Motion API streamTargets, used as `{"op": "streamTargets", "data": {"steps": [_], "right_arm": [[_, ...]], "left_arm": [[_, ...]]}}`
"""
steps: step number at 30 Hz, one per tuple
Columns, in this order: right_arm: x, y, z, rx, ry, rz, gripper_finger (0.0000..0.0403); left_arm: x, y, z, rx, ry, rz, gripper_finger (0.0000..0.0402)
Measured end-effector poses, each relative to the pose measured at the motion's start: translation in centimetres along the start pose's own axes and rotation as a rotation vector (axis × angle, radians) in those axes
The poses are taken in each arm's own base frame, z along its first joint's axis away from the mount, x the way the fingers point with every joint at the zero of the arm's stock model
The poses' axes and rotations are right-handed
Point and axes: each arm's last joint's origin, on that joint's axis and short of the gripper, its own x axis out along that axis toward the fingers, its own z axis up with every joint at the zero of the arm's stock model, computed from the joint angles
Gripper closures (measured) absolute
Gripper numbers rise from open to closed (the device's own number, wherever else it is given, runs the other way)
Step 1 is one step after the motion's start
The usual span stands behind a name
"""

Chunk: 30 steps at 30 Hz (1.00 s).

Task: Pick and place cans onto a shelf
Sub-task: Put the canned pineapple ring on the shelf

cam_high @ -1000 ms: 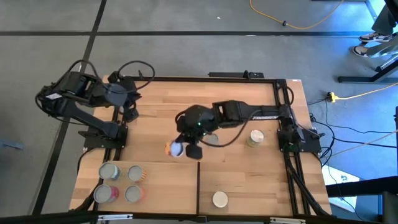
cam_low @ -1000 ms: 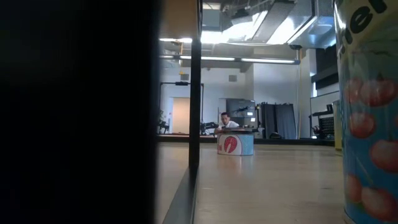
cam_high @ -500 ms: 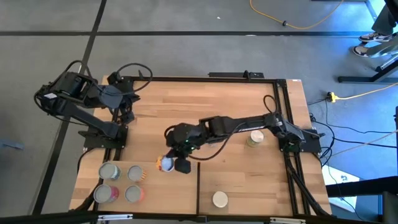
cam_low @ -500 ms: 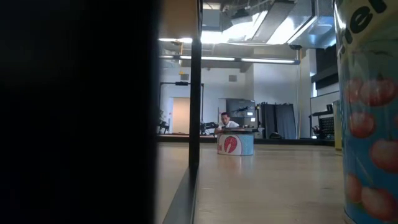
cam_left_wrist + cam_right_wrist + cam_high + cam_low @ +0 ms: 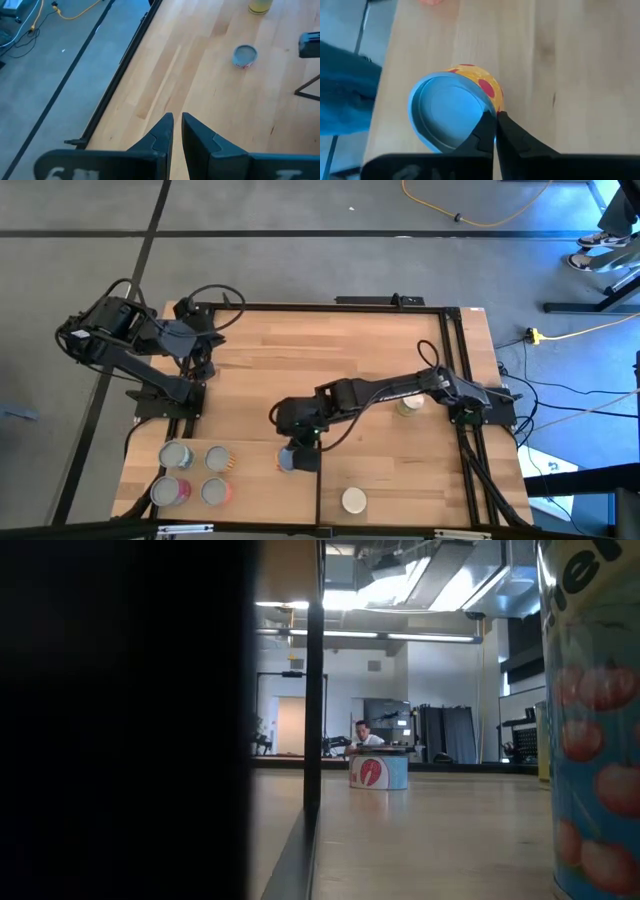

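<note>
Overhead view. The right arm reaches across the table so that the right gripper hangs over the shelf, the light board at the near left of the tabletop. It carries a can with a yellow, red-spotted label. Four cans already stand in a cluster at the shelf's left end, so the carried one is brought to bare board to their right, well apart from them.

Right wrist view. The fingers are pinched almost together on the rim of the can, one inside the lip and one outside; this suits a tin too wide to span. Whether the can's base touches the board cannot be told.

The left gripper waits near the table's far left edge, its fingers nearly closed with a narrow gap, holding nothing. Three more cans remain off the shelf: a cream-topped one near the front edge and two under the right arm.
</note>
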Motion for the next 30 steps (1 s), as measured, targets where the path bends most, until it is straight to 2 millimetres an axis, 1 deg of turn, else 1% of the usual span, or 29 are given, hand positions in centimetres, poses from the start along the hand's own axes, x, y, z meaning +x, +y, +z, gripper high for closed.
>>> {"op": "streamTargets", "data": {"steps": [2, 8, 17, 27, 30], "right_arm": [[0.23, -0.02, -0.36, -0.009, 0.039, 0.009, 0.0399], [0.34, -0.10, -0.48, -0.037, 0.057, 0.023, 0.0398], [0.75, -0.12, -0.58, -0.038, 0.072, 0.046, 0.0365], [0.76, 0.00, -0.19, -0.046, 0.033, 0.058, 0.0360], [0.74, 0.01, -0.20, -0.045, 0.033, 0.058, 0.0366]], "left_arm": [[0.02, -0.02, 0.01, 0.000, 0.001, 0.001, 0.0369], [0.06, -0.05, 0.04, 0.000, 0.002, 0.001, 0.0369], [0.06, -0.05, 0.04, -0.001, 0.002, 0.001, 0.0369], [0.06, -0.05, 0.04, 0.000, 0.002, 0.001, 0.0369], [0.06, -0.05, 0.04, 0.000, 0.002, 0.001, 0.0369]]}}
